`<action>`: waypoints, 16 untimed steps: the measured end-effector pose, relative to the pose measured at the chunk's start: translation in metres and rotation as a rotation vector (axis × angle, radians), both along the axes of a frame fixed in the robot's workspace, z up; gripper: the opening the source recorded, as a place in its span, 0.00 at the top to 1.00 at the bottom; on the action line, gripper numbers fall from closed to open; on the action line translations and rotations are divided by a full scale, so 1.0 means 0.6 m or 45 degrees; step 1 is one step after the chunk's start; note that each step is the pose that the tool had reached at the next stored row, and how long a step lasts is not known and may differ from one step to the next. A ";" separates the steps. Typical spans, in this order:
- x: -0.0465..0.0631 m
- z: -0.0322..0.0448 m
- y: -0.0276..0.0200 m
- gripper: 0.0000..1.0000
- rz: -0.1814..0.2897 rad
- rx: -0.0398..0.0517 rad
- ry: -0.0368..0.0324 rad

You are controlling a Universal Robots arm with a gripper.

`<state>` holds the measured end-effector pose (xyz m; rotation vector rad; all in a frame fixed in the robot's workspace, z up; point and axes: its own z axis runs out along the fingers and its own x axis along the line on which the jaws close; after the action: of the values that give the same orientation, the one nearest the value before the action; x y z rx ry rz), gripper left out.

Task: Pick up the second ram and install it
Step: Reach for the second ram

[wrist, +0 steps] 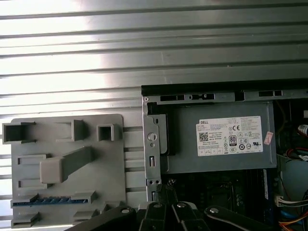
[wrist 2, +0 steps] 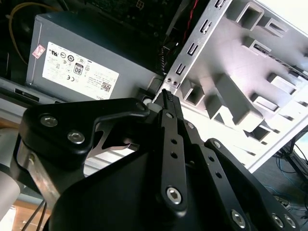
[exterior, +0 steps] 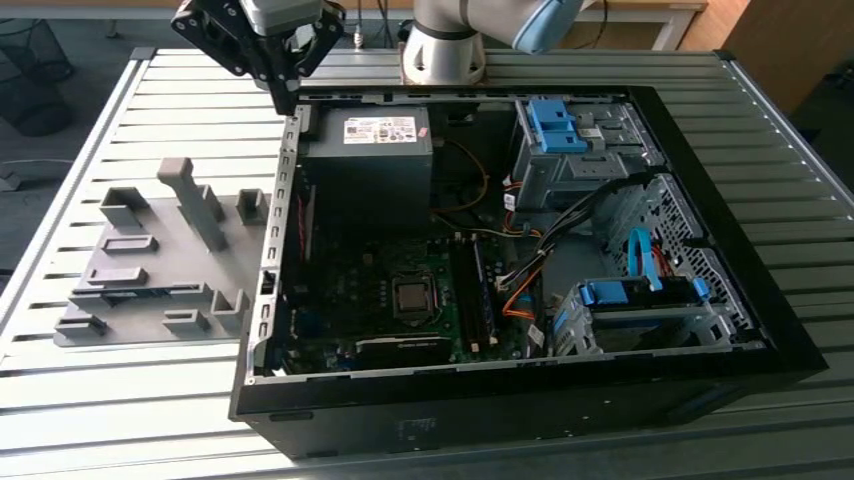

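Claw point(exterior: 284, 103) shut, fingertips together, nothing held (it hangs over the case's corner). Nearest beneath it is the case wall point(wrist: 153, 144), with the power supply point(wrist: 216, 144) just inside. Beyond the wall, outside the case, sits the grey fixture point(wrist: 115, 154). Ram point(wrist: 45, 201) stands on its long edge in a slot toward the fixture's far end, well apart from the claw.
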<state>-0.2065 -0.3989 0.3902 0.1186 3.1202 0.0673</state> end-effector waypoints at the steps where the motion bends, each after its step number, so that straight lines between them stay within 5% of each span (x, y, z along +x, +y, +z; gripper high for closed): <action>1: -0.001 0.000 0.0000 0.89 0.000 0.000 0.0004; 16: -0.012 -0.003 0.0000 0.89 0.000 0.000 0.0150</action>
<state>-0.2138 -0.3989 0.3883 0.1193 3.1319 0.0669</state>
